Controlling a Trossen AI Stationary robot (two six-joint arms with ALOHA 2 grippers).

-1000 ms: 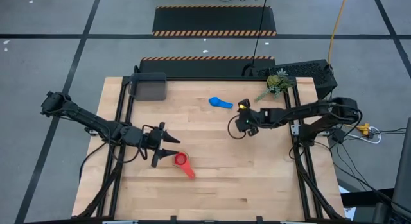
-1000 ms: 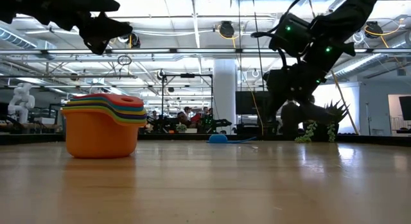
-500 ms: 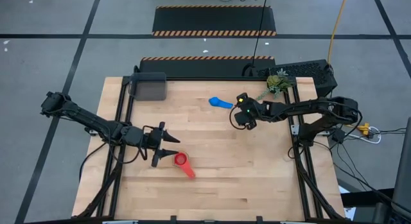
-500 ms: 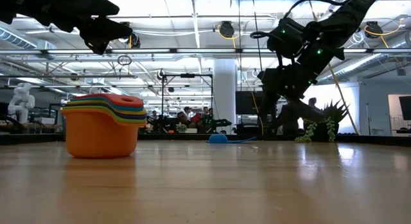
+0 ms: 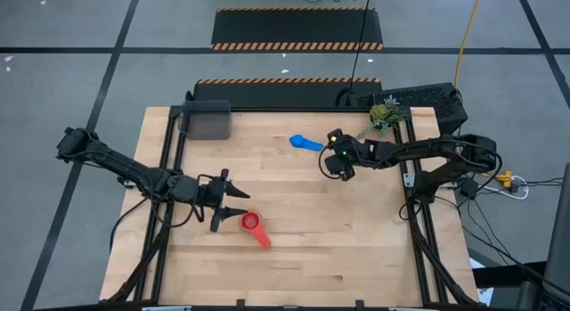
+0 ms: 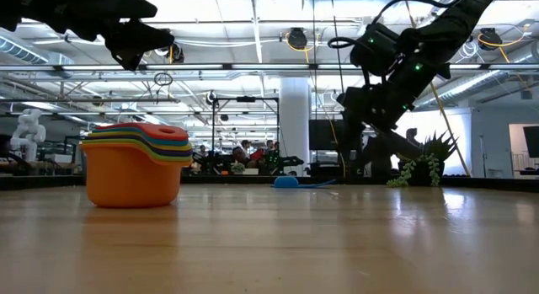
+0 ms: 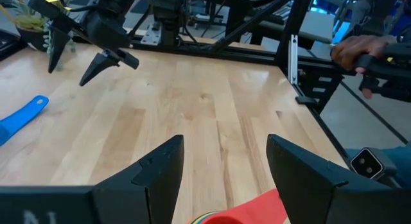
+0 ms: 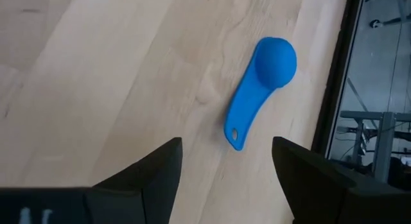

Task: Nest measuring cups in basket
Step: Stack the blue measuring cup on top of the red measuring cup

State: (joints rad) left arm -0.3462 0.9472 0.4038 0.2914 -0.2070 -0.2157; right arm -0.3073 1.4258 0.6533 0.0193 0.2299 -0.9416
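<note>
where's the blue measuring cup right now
In the high view the blue measuring cup lies alone on the table's far middle, just left of the open right gripper and right of the grey basket.

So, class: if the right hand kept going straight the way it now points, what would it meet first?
The right hand, open and empty, points at the blue cup lying upside down on the table. That cup looks like the first thing in its line, with bare wood between, though how far off is unclear.
</note>
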